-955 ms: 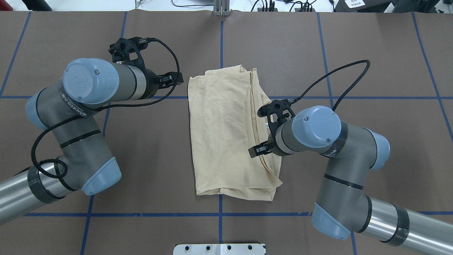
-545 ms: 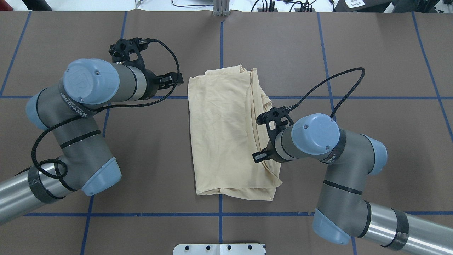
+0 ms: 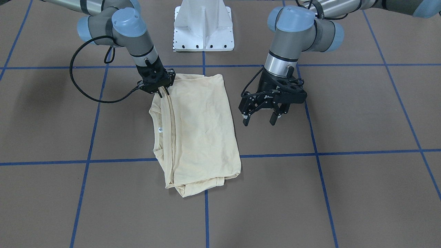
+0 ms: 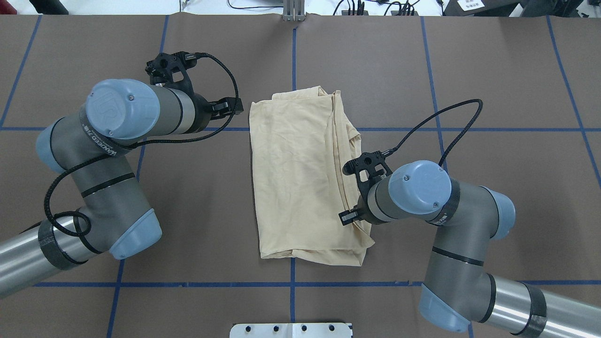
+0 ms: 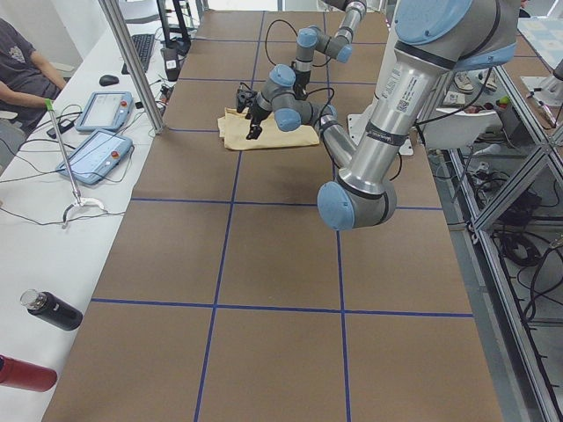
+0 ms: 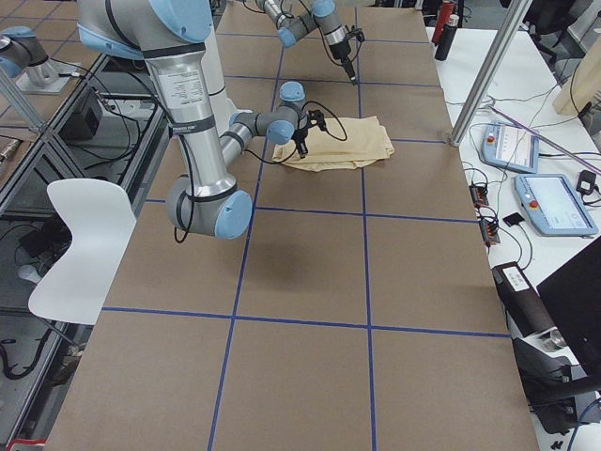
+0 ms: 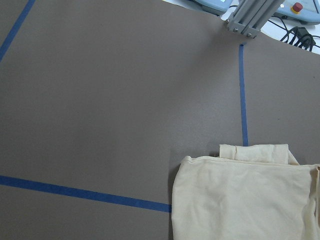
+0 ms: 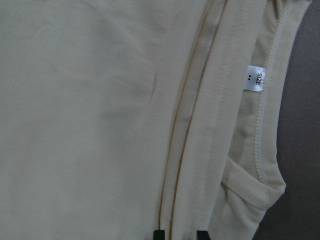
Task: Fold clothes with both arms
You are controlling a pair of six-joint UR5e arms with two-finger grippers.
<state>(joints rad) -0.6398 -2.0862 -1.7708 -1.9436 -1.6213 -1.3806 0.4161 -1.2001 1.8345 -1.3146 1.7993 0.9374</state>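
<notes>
The clothes are one cream-yellow shirt (image 3: 200,131) (image 4: 300,178), lying folded into a long strip at the table's middle. Its neck opening and white label (image 3: 159,130) (image 8: 255,79) are on my right side. My right gripper (image 3: 163,93) (image 4: 347,217) is low over the shirt's right edge, near the end closest to me. Its fingertips (image 8: 159,234) stand a narrow gap apart over a folded seam, and nothing is lifted. My left gripper (image 3: 259,120) (image 4: 234,107) hangs wide open just off the shirt's left edge, near its far end, holding nothing. The left wrist view shows that far corner of the shirt (image 7: 245,200).
The white pedestal base (image 3: 204,27) stands at my edge of the brown table, which is marked with blue tape lines (image 4: 293,47). Beyond the far edge are a metal post (image 5: 132,61), control tablets (image 5: 106,110), bottles (image 5: 53,309) and a seated person (image 5: 22,66).
My right gripper has slid along the shirt's right edge toward my base. The shirt has not shifted. The left arm has barely moved.
</notes>
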